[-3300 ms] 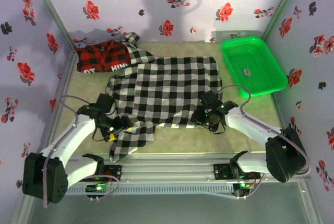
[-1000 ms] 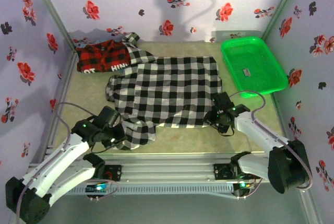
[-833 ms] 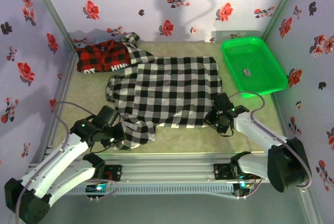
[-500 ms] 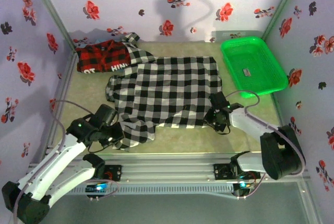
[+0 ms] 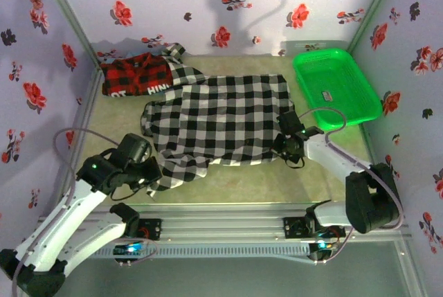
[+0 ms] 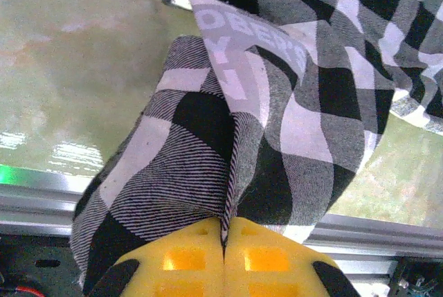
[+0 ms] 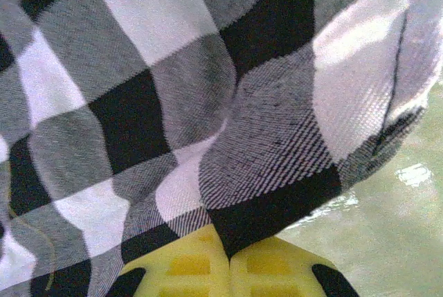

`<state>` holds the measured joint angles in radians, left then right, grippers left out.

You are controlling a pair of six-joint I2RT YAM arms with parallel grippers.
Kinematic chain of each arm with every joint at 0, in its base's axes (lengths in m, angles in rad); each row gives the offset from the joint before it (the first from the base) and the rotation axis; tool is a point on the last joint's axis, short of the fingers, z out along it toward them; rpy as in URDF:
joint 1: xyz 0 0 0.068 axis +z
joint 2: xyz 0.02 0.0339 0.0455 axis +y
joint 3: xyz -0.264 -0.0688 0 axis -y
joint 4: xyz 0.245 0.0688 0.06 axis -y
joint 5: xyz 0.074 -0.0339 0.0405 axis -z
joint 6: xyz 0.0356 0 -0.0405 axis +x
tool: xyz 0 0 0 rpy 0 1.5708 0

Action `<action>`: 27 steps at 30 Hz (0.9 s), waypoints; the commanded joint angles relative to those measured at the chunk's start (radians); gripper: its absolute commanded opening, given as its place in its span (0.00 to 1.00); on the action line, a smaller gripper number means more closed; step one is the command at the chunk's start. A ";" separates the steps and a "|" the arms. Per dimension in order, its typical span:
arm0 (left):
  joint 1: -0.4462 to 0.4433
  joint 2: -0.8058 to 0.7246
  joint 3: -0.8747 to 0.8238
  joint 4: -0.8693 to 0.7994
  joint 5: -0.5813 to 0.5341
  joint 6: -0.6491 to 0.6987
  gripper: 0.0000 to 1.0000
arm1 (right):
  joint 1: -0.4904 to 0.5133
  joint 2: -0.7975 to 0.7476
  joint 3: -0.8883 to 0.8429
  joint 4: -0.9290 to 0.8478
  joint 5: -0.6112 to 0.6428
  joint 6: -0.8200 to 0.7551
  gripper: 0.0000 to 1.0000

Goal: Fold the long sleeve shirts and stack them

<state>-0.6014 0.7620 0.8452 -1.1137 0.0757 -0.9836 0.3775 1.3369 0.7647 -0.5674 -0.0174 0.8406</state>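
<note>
The black-and-white checked shirt (image 5: 221,117) lies spread across the middle of the table. My left gripper (image 5: 154,174) is shut on its near-left corner, and the cloth (image 6: 228,138) bunches up from between the yellow fingers (image 6: 183,262). My right gripper (image 5: 285,146) is shut on the shirt's near-right edge; a fold of checked cloth (image 7: 208,117) is pinched between its yellow fingers (image 7: 187,269). The red-and-black plaid shirt (image 5: 135,74) with white lettering lies folded at the back left, partly under the checked shirt's sleeve.
A green plastic basket (image 5: 335,86) sits at the back right. Flowered walls enclose the table on three sides. An aluminium rail (image 5: 228,224) runs along the near edge. Bare tabletop (image 5: 242,183) shows between the shirt and the rail.
The right gripper has closed on the shirt's near-right edge and shifted slightly back. The left arm has drawn back and lifted the shirt's near-left corner.
</note>
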 commanded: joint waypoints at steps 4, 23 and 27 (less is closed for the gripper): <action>0.082 0.076 0.091 0.010 -0.017 0.104 0.00 | -0.011 0.019 0.058 -0.082 0.017 -0.051 0.06; 0.345 0.343 0.239 0.135 0.101 0.361 0.00 | -0.114 0.226 0.302 -0.164 0.020 -0.227 0.06; 0.375 0.364 0.232 0.158 0.107 0.373 0.00 | -0.126 0.291 0.361 -0.177 0.011 -0.261 0.06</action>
<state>-0.2466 1.1198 1.0554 -0.9791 0.1696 -0.6537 0.2634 1.5913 1.0767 -0.7055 -0.0189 0.6292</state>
